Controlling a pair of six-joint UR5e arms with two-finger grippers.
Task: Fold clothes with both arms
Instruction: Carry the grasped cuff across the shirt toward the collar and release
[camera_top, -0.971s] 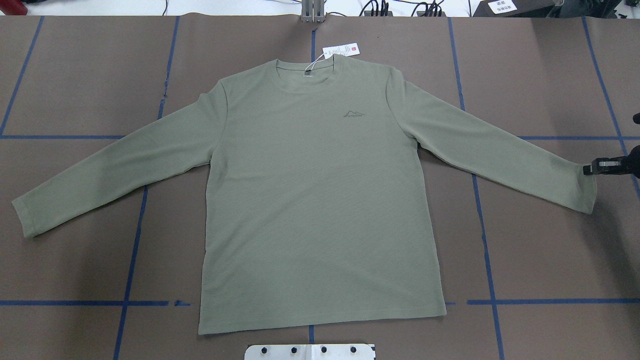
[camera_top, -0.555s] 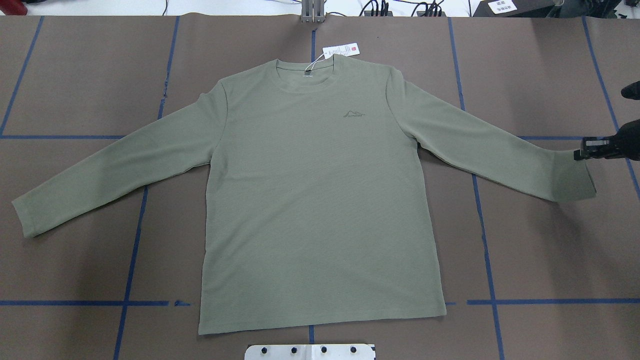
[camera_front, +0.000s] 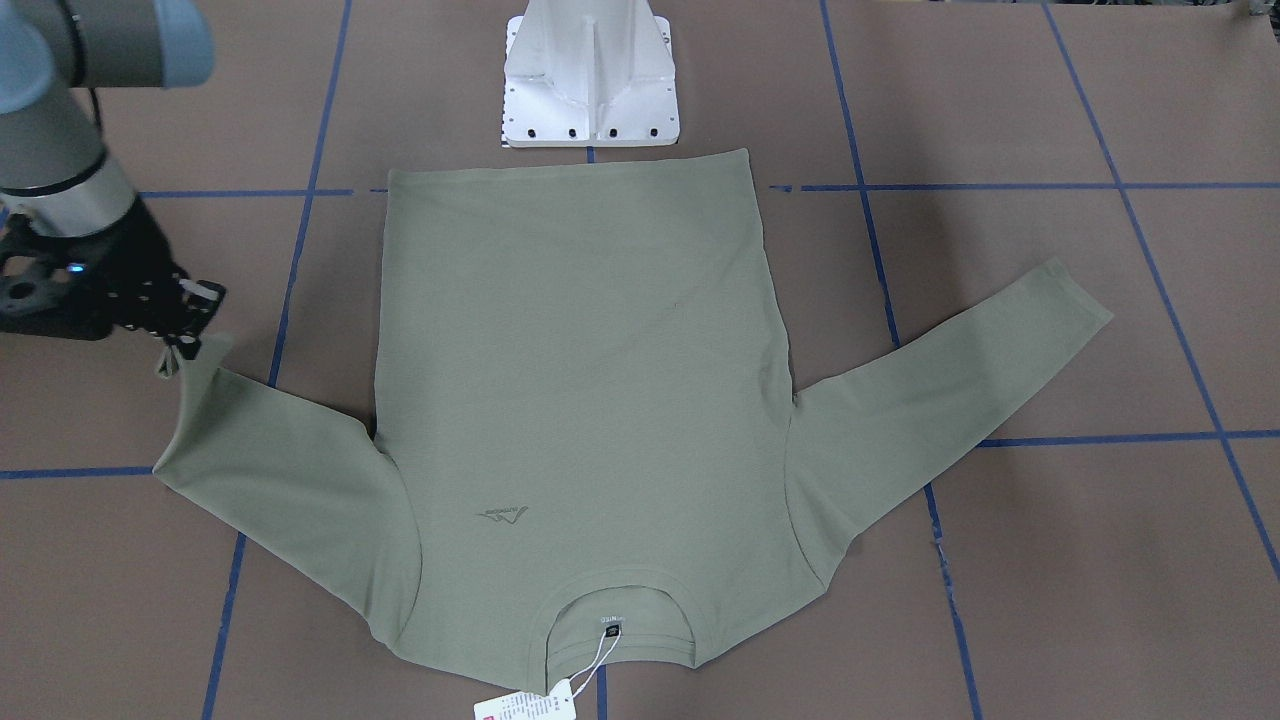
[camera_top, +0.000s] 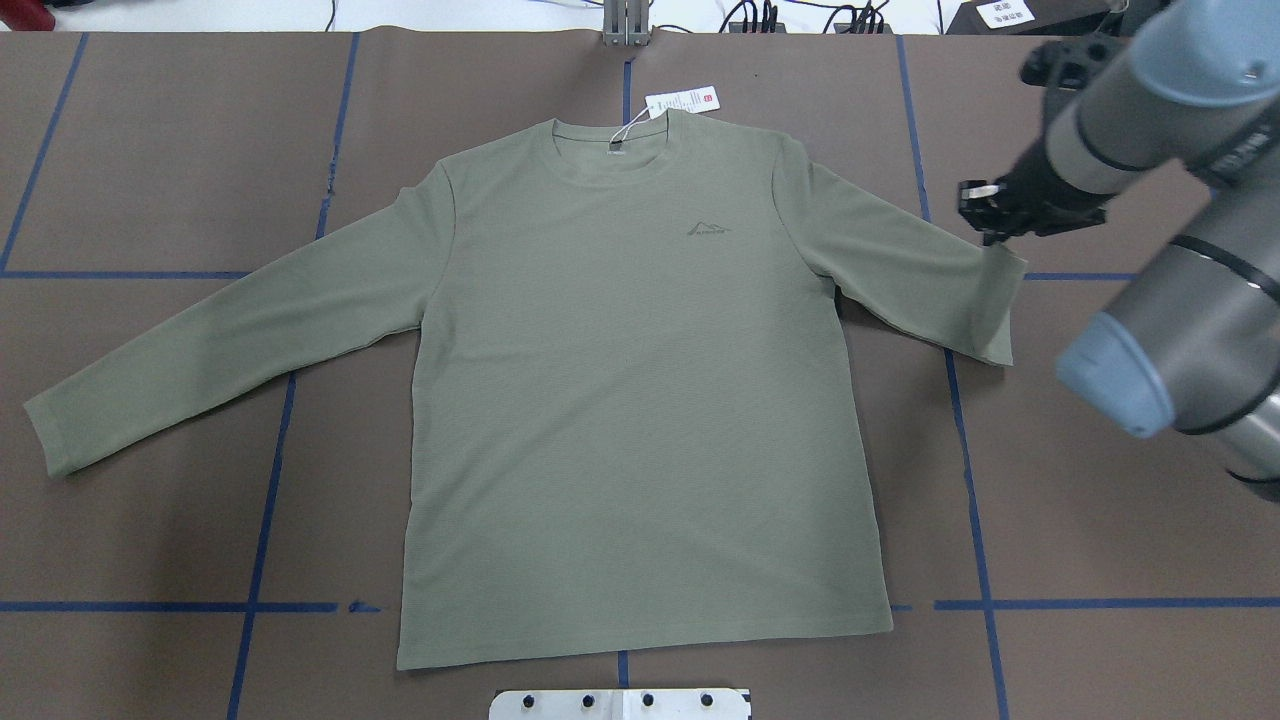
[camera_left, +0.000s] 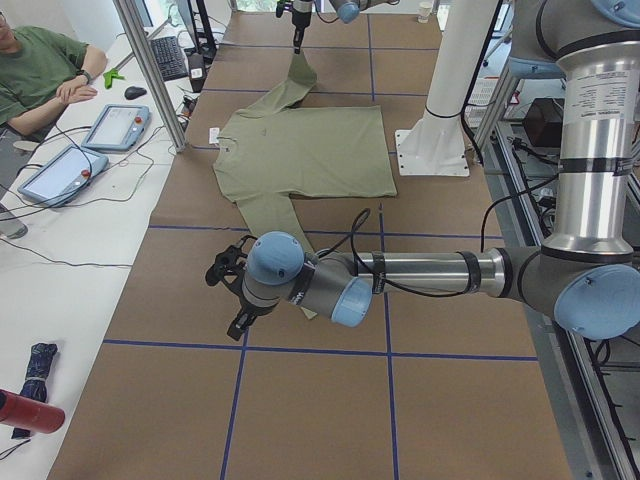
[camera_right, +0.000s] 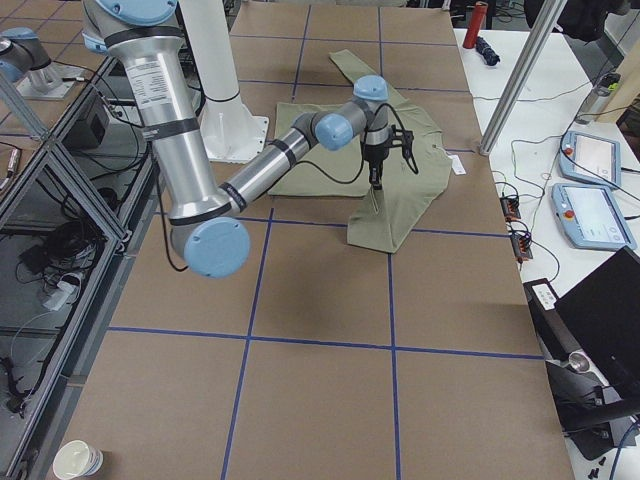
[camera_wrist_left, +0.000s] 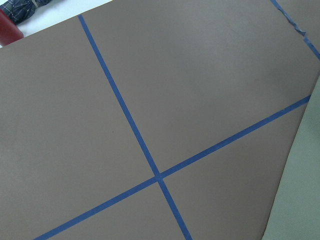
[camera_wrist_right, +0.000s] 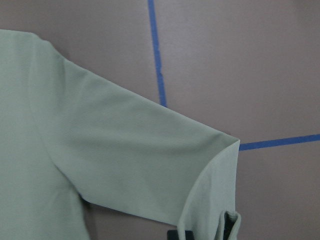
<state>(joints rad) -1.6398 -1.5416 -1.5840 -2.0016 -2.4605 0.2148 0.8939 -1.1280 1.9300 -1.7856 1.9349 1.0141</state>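
Observation:
The sage-green long-sleeved shirt (camera_top: 630, 400) lies flat and face up, neckline and white hang tag (camera_top: 683, 100) at the far side. My right gripper (camera_top: 987, 232) is shut on the cuff of the right sleeve (camera_top: 920, 275) and holds it lifted above the table, so the sleeve's end hangs doubled back. The right wrist view shows that cuff (camera_wrist_right: 231, 220) pinched at the bottom edge. The left sleeve (camera_top: 200, 340) lies stretched out flat. My left gripper (camera_left: 225, 290) shows only in the exterior left view, near that sleeve's end; whether it is open or shut I cannot tell.
Blue tape lines (camera_top: 965, 450) cross the brown table cover. The white pedestal base (camera_front: 590, 80) stands just behind the shirt's hem. A seated person (camera_left: 40, 70) and control tablets (camera_left: 115, 125) are at a side desk. A red bottle (camera_left: 30, 410) lies beyond the table's left end.
The right gripper has carried the right cuff up and inward, from the table's far right edge to near the upper arm. The sleeve now hangs doubled back. The right arm has swung into view.

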